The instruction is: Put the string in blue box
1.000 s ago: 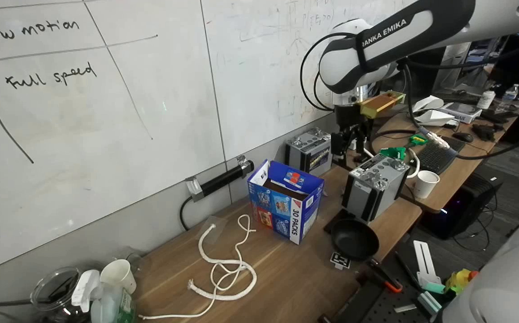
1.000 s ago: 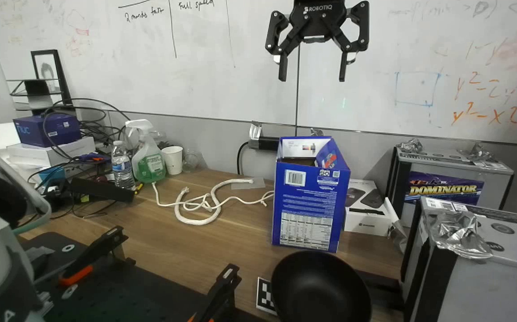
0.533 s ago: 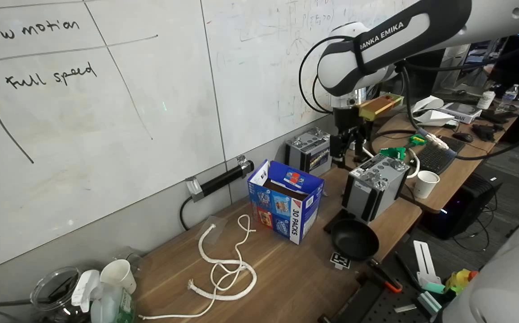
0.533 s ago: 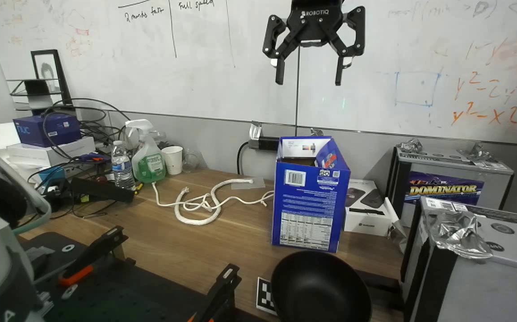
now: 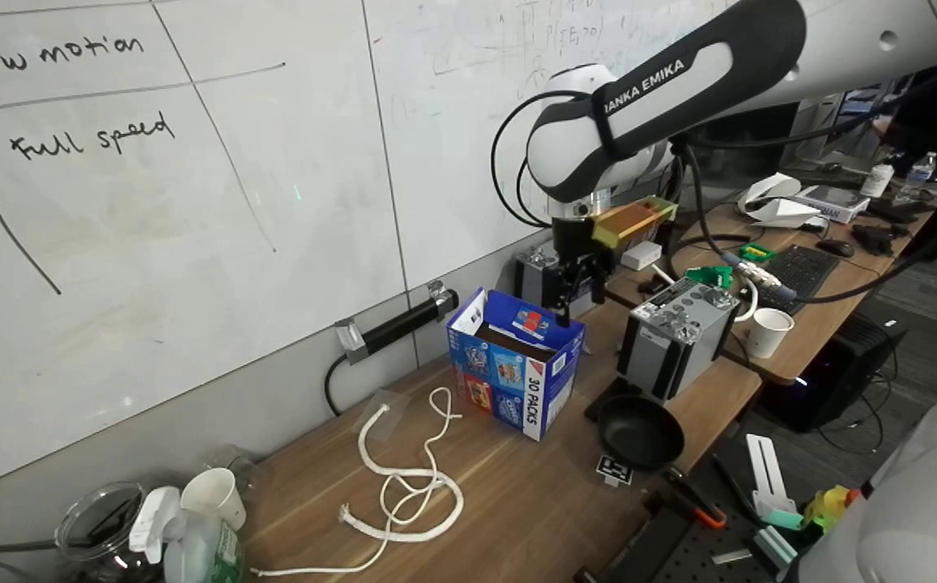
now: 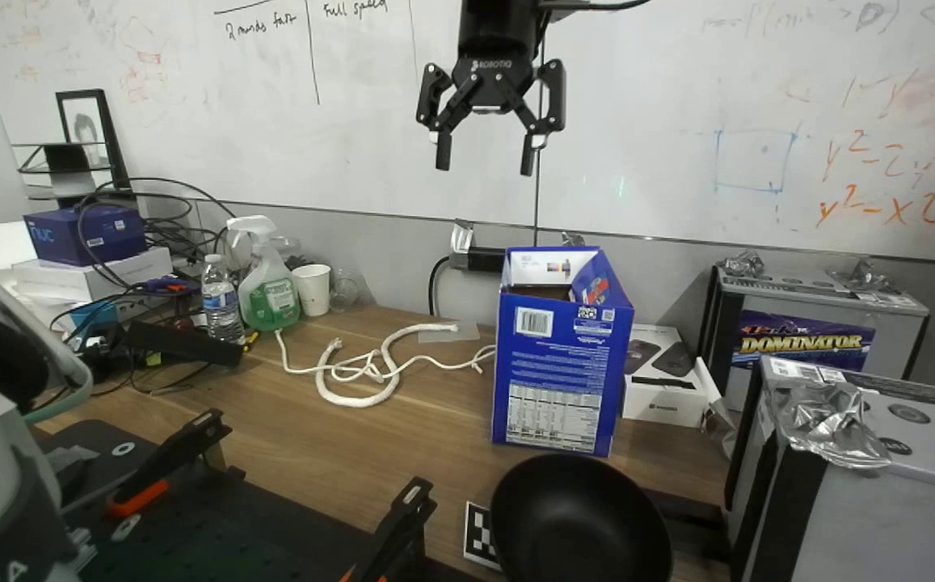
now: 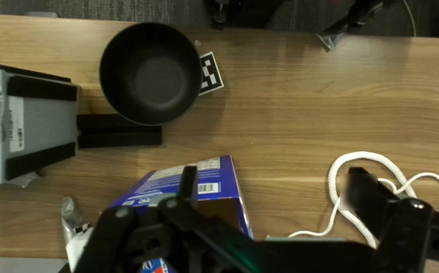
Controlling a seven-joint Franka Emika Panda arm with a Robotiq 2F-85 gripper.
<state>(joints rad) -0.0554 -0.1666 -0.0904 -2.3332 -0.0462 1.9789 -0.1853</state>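
String: white, limp, in loose loops on the table, outside the blue box
String count: two strands show, a thicker strand and a thinner strand; whether they join cannot be told
String from the jaws: below and to the left in both exterior views, to the right of the gap in the wrist view, well apart
Long axis: lengthwise along the whiteboard, much the way the jaws spread; a pinch likely calls for a stretch that crosses the gap, or for a turn of the jaws
Jaws: one pair, parted wide, nothing between them, high above the table; the step in hand is probably the approach
Blue box: one, upright, top uncovered, to the right of the string in both exterior views; the end of the thinner strand lies just beside it, contact unclear
Arm: one, hence no choice of a nearer one
Pan: one, black, near the blue box
Grey equipment boxes: two
Paper cups: two, one near the string, one well apart
Spray bottle: one, just beside the string's far end
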